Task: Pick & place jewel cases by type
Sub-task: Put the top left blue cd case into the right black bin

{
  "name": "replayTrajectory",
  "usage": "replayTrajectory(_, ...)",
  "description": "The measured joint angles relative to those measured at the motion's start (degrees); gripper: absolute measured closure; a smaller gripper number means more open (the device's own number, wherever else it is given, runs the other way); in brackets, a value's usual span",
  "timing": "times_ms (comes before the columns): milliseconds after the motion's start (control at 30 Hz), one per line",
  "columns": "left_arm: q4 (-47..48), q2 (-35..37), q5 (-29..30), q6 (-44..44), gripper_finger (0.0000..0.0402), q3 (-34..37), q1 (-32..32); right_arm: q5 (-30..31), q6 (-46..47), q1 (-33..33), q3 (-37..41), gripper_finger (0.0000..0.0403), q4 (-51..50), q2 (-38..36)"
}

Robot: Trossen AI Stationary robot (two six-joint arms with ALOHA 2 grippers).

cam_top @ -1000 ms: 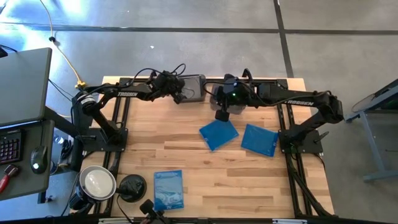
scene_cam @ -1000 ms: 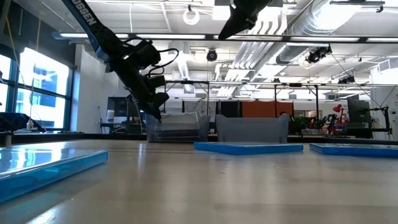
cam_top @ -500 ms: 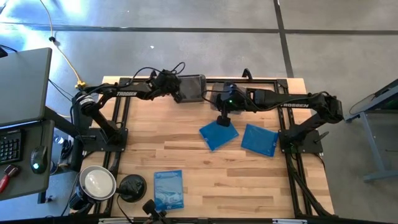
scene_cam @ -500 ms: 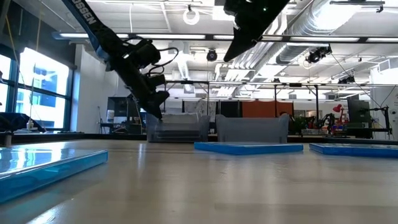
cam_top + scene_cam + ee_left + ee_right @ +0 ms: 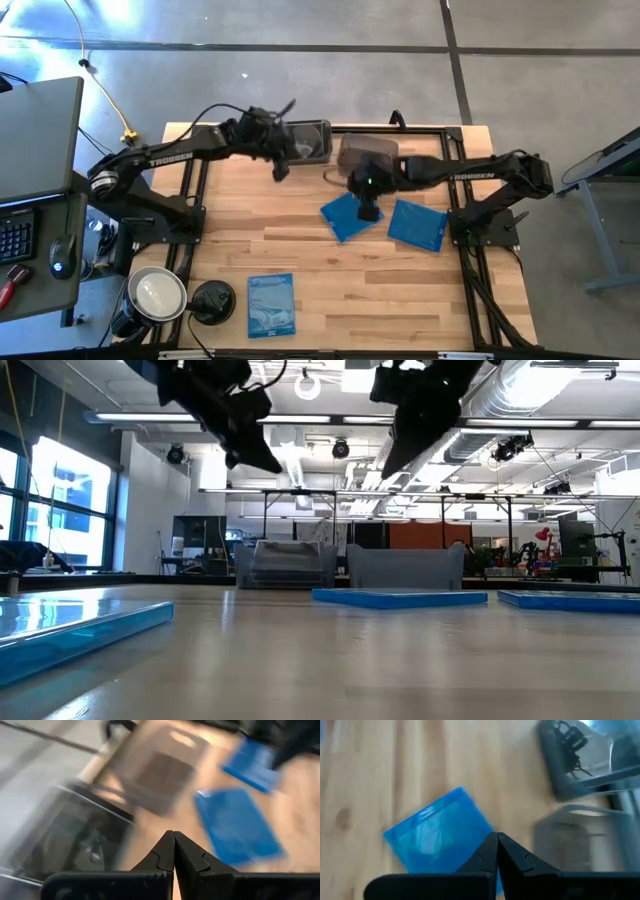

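Three blue jewel cases lie flat on the table: one in the middle (image 5: 349, 216), one to its right (image 5: 417, 224), and a paler printed one (image 5: 271, 304) by the near edge. My right gripper (image 5: 368, 210) is shut and hangs high above the middle blue case (image 5: 437, 836), well clear of it in the low view (image 5: 400, 452). My left gripper (image 5: 280, 170) is also shut. It hovers just nearer than the left tub (image 5: 308, 140), high over the table (image 5: 255, 455). Dark contents show in that tub (image 5: 82, 845); I cannot tell them as cases.
Two smoky tubs, the left one and the right one (image 5: 365, 152), stand side by side at the far edge. A round black object (image 5: 212, 300) and a metal bowl (image 5: 157, 295) sit at the near left corner. Bare wood lies between the printed case and the other two.
My left gripper has risen from beside the left tub and drawn a little toward the near edge. My right gripper has moved from the right tub toward the near edge, over the middle blue case, and come lower. The cases have stayed put.
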State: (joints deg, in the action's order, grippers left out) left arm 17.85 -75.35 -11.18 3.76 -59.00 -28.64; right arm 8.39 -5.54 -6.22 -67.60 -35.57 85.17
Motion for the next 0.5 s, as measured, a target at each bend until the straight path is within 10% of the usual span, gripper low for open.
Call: replayTrajectory(500,-7.85,-8.45,-1.83,-9.5,0.036,2.37,12.76,8.71,0.15,15.53,20.87,0.0387,16.27,0.04)
